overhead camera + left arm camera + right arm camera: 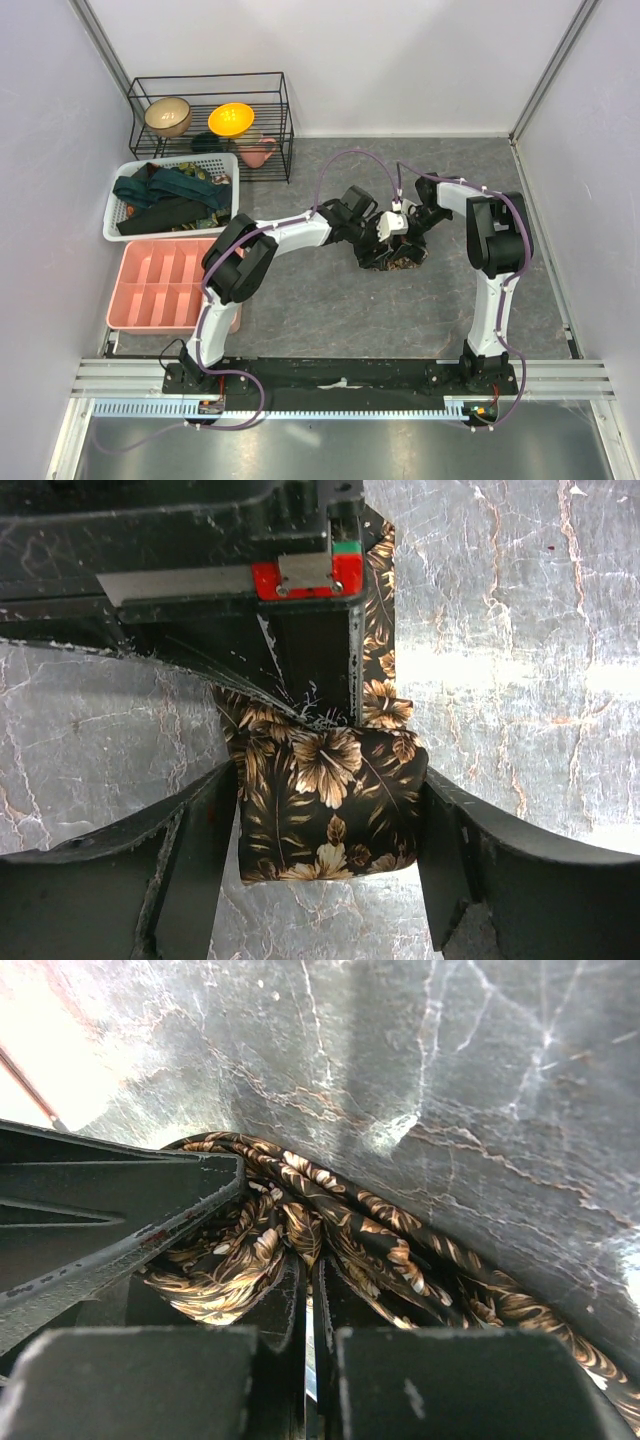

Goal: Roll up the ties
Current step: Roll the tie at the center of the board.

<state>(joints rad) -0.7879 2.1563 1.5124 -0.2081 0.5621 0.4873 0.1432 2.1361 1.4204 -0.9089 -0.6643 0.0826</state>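
From above we see only a sliver of the brown floral tie; the left claw and right claw cover the rest. In the right wrist view it runs off the lower right edge. Whether the left claw grips it, we cannot tell.

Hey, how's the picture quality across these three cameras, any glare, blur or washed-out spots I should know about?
Top view: even light and sharp, though the tie is small and half hidden. Left wrist view: tie crisp, bright glare patches on the table. Right wrist view: top-left corner washed out, near fingers soft and blurred, tie sharp.
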